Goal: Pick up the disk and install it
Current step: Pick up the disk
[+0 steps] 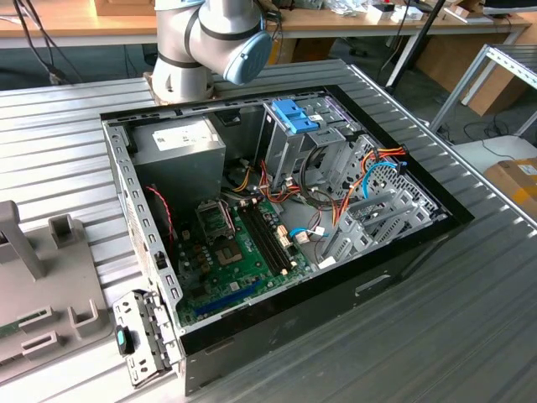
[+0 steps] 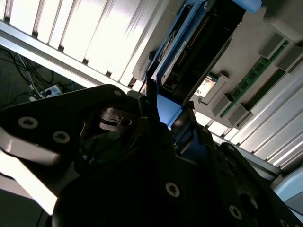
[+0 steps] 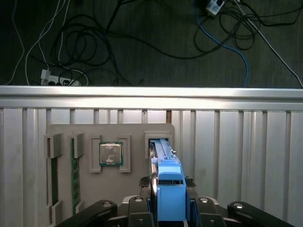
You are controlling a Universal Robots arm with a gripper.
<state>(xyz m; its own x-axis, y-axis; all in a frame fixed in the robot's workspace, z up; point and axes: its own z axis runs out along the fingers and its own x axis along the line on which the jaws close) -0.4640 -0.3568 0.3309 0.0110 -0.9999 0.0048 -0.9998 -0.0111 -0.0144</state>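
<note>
Silver-grey arm, pale blue joint cap, black claw, silver screws

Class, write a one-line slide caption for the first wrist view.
Gripper at the blue-framed disk, which stands on edge in a grey tray beside a processor chip.

**benchrat:** second wrist view was rough, the ribbed table blew out almost white and everything near the lens went near black and soft

**slotmonkey:** yeah, first wrist view was way better. even light on the table, the disk looked crisp and bright, only the floor behind was dim

**benchrat:** exterior view was cleanest imo, soft light, mild sheen on the slats, murky shadow inside the computer case
</note>
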